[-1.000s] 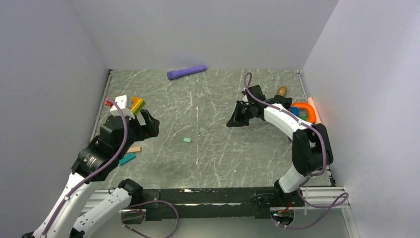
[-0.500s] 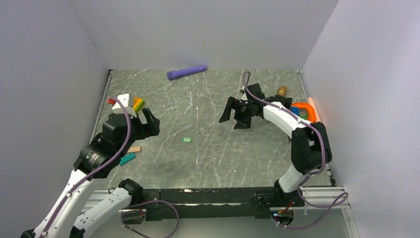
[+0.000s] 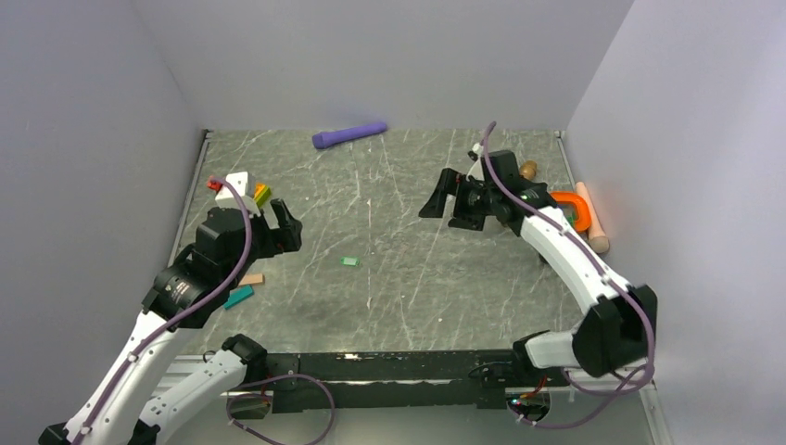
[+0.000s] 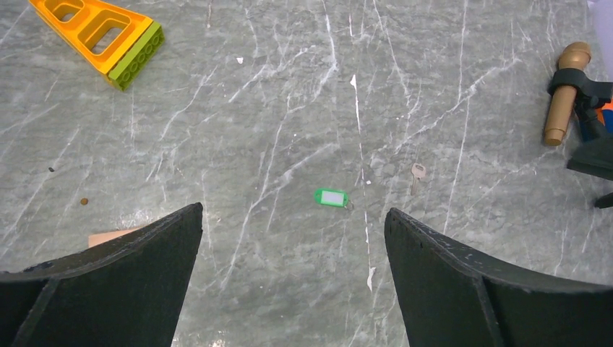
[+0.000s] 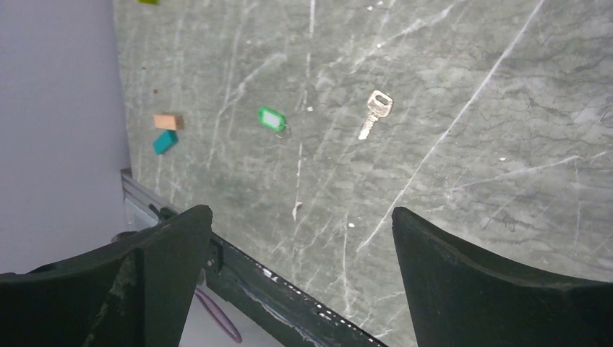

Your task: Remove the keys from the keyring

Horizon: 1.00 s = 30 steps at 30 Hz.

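top external view: right gripper (image 3: 445, 211) has lifted away, jaws spread like the left gripper (image 3: 283, 225), key (image 4: 417, 172) lying loose.

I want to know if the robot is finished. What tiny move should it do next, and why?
Probably just pull back the left gripper and right gripper. Both hang open, holding nothing, and the silver key lies on the table apart from the green keyring tag, so the job looks done.

Small silver key (image 4: 417, 173), flat — near green-tagged keyring (image 4: 331, 196), apart
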Each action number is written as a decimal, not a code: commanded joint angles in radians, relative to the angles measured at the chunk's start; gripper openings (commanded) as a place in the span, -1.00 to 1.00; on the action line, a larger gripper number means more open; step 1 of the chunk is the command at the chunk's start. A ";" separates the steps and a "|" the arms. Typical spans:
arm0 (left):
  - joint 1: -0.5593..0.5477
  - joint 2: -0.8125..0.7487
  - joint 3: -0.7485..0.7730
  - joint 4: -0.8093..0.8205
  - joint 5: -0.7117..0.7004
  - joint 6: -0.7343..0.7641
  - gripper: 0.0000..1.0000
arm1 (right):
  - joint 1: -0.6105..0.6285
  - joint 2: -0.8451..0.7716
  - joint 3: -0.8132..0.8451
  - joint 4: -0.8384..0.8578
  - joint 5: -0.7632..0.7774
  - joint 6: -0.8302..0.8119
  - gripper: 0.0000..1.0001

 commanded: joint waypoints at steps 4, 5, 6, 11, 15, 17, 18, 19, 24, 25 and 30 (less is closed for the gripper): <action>0.004 0.012 0.033 0.051 0.002 0.054 0.99 | 0.004 -0.238 -0.044 -0.056 0.077 -0.030 0.98; 0.004 0.012 0.033 0.052 0.000 0.058 0.99 | 0.004 -0.267 -0.049 -0.073 0.098 -0.031 0.98; 0.004 0.012 0.033 0.051 -0.003 0.062 0.99 | 0.004 -0.300 -0.052 -0.087 0.113 -0.031 0.98; 0.004 -0.009 0.007 0.039 -0.016 0.079 0.99 | 0.004 -0.451 -0.045 -0.162 0.171 0.006 0.98; 0.004 -0.050 -0.013 0.026 -0.035 0.100 0.99 | 0.005 -0.520 -0.009 -0.239 0.172 0.021 0.99; 0.004 -0.086 -0.022 0.027 -0.046 0.108 0.99 | 0.004 -0.556 0.004 -0.260 0.187 0.040 1.00; 0.005 -0.106 -0.030 0.028 -0.053 0.109 0.99 | 0.005 -0.574 0.006 -0.257 0.196 0.049 1.00; 0.004 -0.128 -0.038 0.030 -0.058 0.108 0.99 | 0.004 -0.597 0.001 -0.241 0.203 0.063 1.00; 0.004 -0.247 -0.111 0.048 -0.050 0.100 0.99 | 0.004 -0.694 -0.059 -0.108 0.222 0.147 1.00; 0.004 -0.269 -0.126 0.051 -0.041 0.101 0.99 | 0.004 -0.707 -0.069 -0.092 0.226 0.162 1.00; 0.004 -0.385 -0.206 0.081 -0.013 0.122 0.99 | 0.005 -0.791 -0.101 -0.035 0.224 0.185 1.00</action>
